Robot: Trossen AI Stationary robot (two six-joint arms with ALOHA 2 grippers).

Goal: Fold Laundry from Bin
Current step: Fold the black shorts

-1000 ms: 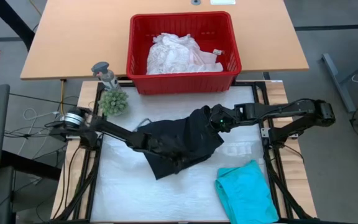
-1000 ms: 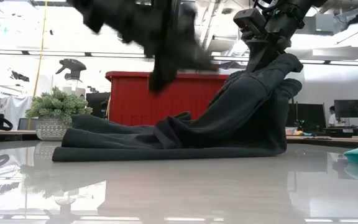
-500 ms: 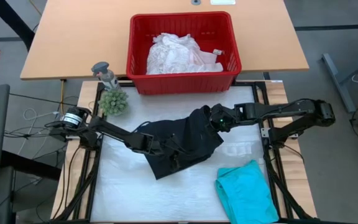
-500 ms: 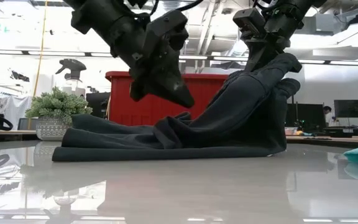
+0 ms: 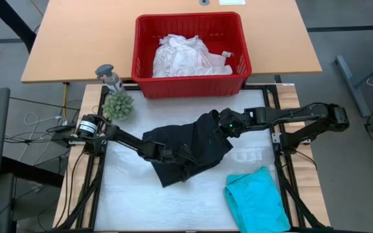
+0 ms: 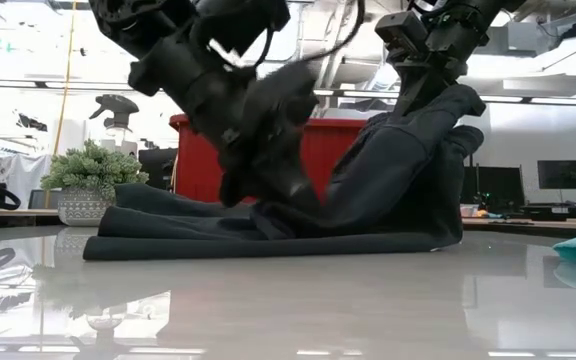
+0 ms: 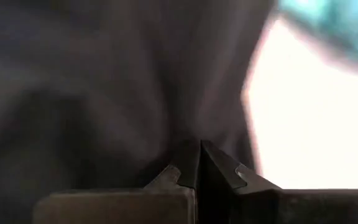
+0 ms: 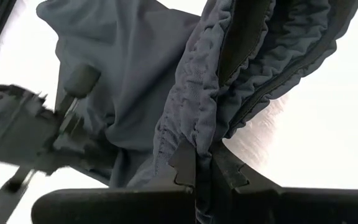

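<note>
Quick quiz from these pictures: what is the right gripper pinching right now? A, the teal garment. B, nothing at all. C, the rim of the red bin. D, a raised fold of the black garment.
D: the right gripper is shut on a bunched, lifted fold of the black garment, while the teal garment lies apart near the table's front edge and the red bin sits behind, untouched.
</note>
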